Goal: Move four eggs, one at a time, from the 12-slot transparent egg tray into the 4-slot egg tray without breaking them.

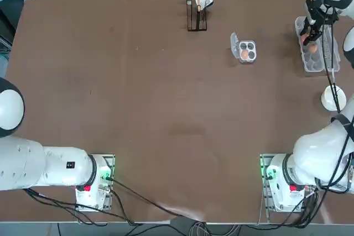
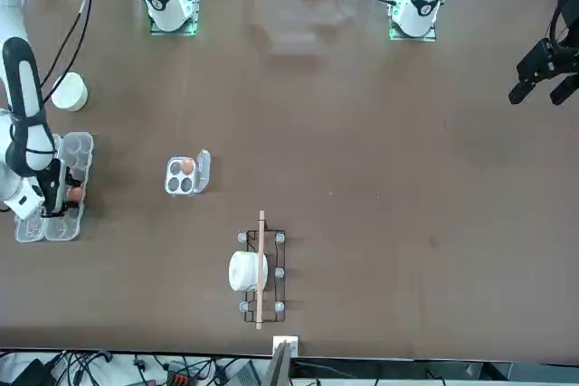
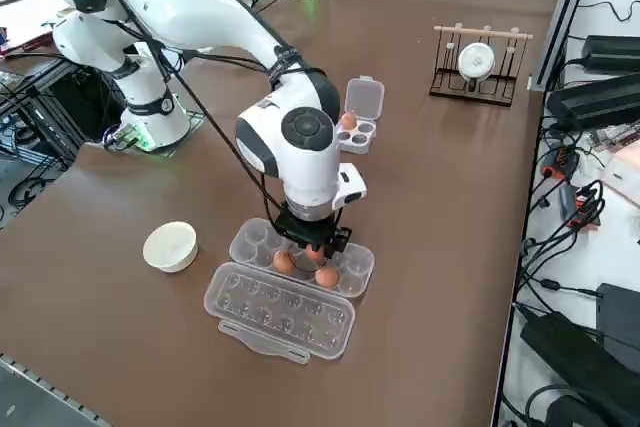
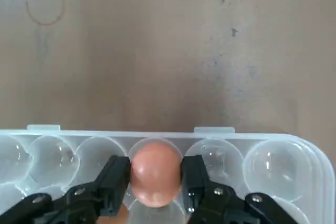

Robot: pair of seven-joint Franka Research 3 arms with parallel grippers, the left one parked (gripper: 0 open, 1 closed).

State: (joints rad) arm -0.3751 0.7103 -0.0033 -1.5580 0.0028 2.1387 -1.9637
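right gripper (image 4: 155, 179) jaws clamped across the middle of a smooth orange-brown egg (image 4: 154, 171), seated in a cup of the long clear plastic 12-slot carton (image 4: 273, 161) | handling: light, slippery, brittle shell; gentle squeeze | small square 4-slot tray (image 1: 246, 51) held one egg

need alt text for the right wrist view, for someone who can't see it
The right gripper is shut on an orange-brown egg, one black finger pressed to each side, in a cup of the 12-slot transparent egg tray. More eggs partly show beneath the fingers, and bare brown table fills the rest of the frame.
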